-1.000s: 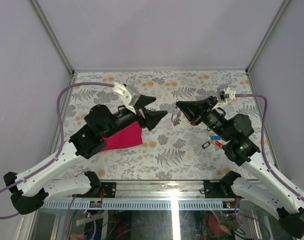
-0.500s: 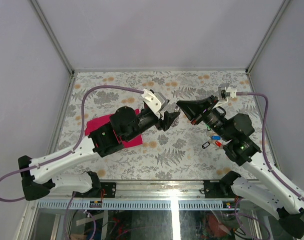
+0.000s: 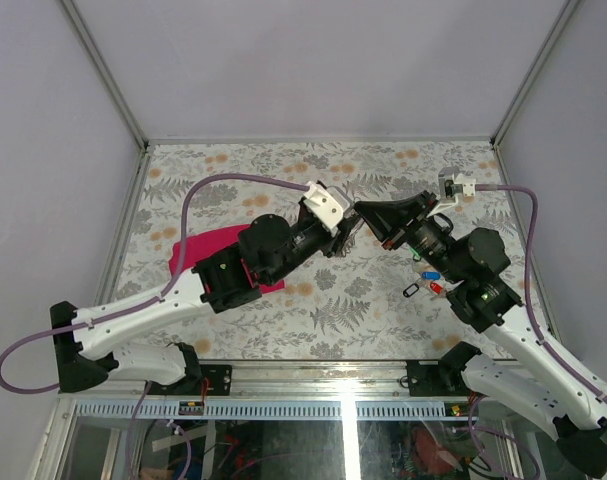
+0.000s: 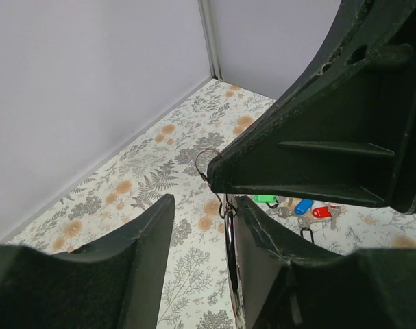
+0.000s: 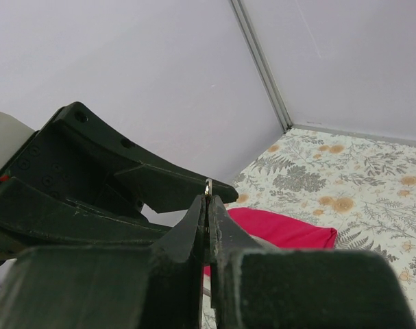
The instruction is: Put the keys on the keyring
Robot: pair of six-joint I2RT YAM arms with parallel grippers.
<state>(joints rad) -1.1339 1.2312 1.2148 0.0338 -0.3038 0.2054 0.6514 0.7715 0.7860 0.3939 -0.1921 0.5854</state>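
Above mid-table: the left gripper (image 3: 345,232) and the right gripper (image 3: 359,208) met nose to nose over the flowered table (image 3: 383,320), tips so close that the overhead view could not split them.
Right gripper: fingers pinched tight on the keyring (image 5: 208,186). In its own wrist view a tiny sliver of wire poked up from between the tips.
Left gripper: jaws stood apart, and a clear strip of table showed through the gap. The ring's silvery edge ran close along the inner face of one finger. Whether it touched, I could not tell.
Keyring: up off the table, held in the air between the two grippers. In the left wrist view a small wire loop showed right at the right gripper's tip.
Keys: green, blue and red heads lay loose in a little cluster (image 4: 303,205) on the table, down beside the right arm (image 3: 483,280) and well apart from the ring.
Magenta cloth: it lay (image 3: 208,250) flat on the table under the left arm (image 3: 173,295), partly covered by it.
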